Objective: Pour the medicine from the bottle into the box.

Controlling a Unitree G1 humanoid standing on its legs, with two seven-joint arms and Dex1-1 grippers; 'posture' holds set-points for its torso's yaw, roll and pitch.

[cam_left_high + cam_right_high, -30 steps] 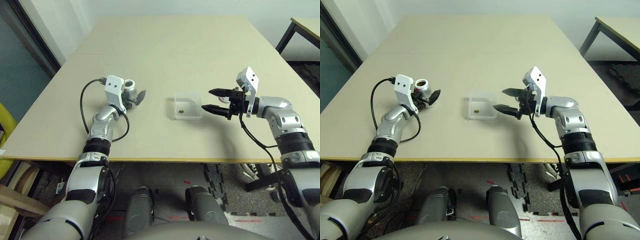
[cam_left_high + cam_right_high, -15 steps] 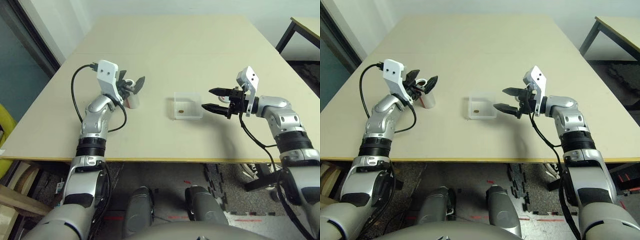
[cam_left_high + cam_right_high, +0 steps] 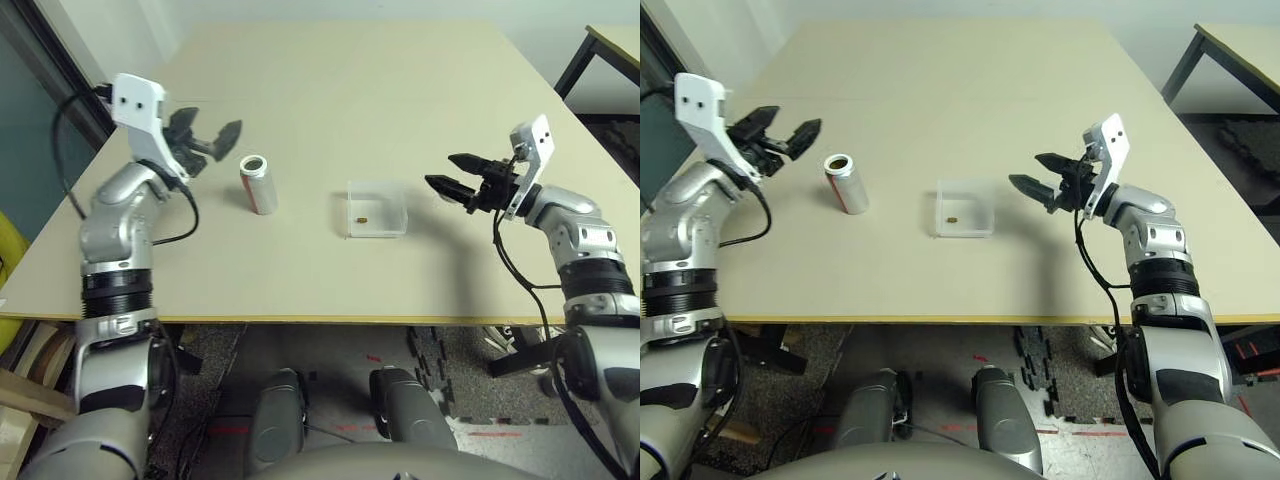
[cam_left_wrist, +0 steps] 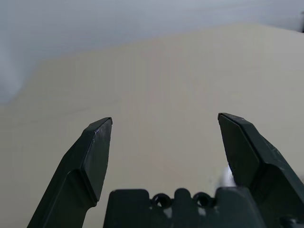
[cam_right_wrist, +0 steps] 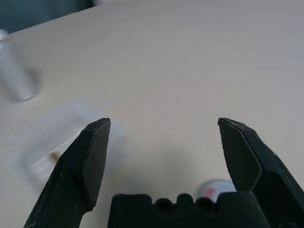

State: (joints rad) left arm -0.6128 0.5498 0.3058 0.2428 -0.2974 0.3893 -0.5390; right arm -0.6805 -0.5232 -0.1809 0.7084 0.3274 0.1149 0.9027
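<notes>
The silvery bottle (image 3: 256, 185) stands upright on the table with its round mouth open, left of the box (image 3: 377, 209). The box is a clear shallow tray, and one tiny brownish pill, the medicine (image 3: 362, 217), lies inside it. My left gripper (image 3: 205, 137) hangs open in the air, up and to the left of the bottle, holding nothing. To the right of the box my right gripper (image 3: 452, 185) is open and empty, its fingers pointing toward the box. In the right wrist view the box (image 5: 61, 137) and the bottle (image 5: 14, 71) lie beyond the open fingertips (image 5: 97, 130).
The beige table (image 3: 330, 90) stretches wide behind and around the objects. A small round white disc (image 5: 213, 188) lies on the table close under my right gripper. A second table with dark legs (image 3: 605, 50) stands at the far right.
My left gripper has lifted away from the bottle, up and to the left, leaving it standing upright. My right gripper has drawn back to the right, away from the box.
</notes>
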